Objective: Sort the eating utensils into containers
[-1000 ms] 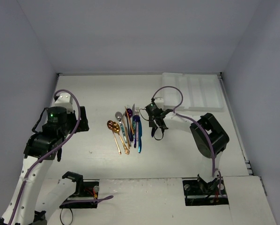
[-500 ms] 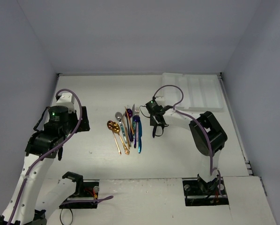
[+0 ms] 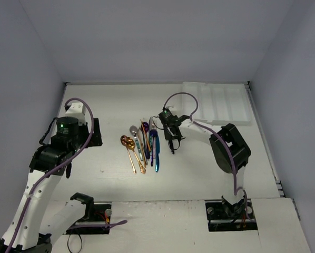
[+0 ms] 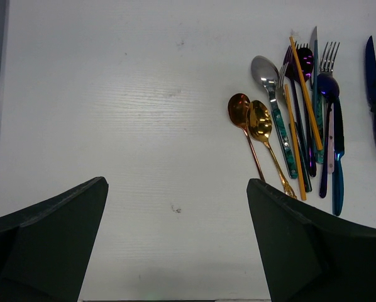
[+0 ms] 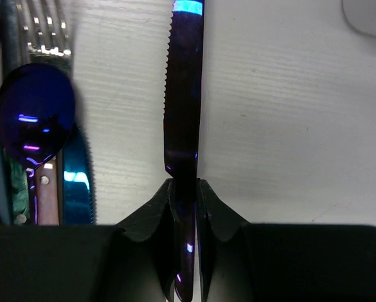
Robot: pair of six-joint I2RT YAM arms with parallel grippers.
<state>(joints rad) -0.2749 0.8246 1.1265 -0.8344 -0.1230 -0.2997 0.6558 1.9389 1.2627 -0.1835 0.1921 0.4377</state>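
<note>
Just right of the main cluster of utensils (image 3: 143,143), a dark blue knife (image 5: 183,94) lies apart from the rest. Its serrated edge is turned toward them and its blade points away from the wrist camera. The right gripper (image 5: 184,186) has its jaws drawn in on the knife, one finger pressed to each side where blade meets handle, so it is pinched between them. Whether it rests on the white surface (image 3: 110,105) or is raised off it I cannot tell.

Close on the knife's left in the right wrist view are the bowl of a blue spoon (image 5: 34,113) and the tines of a silver fork (image 5: 46,28). The cluster lies near the middle of the surface, with most handles toward the arms' bases. A copper spoon (image 4: 239,107) and a gold spoon (image 4: 260,123) sit side by side at its left edge. Next come a silver spoon (image 4: 263,68) with a teal handle, thin orange-gold sticks (image 4: 306,94) and a purple spoon (image 4: 304,60), overlapping one another.

The white tray (image 3: 228,103) sits at the far right corner, well apart from the utensils, its long compartments split by raised ridges. The left gripper (image 4: 176,182) hangs over bare surface left of the cluster, its jaws spread wide and holding nothing.
</note>
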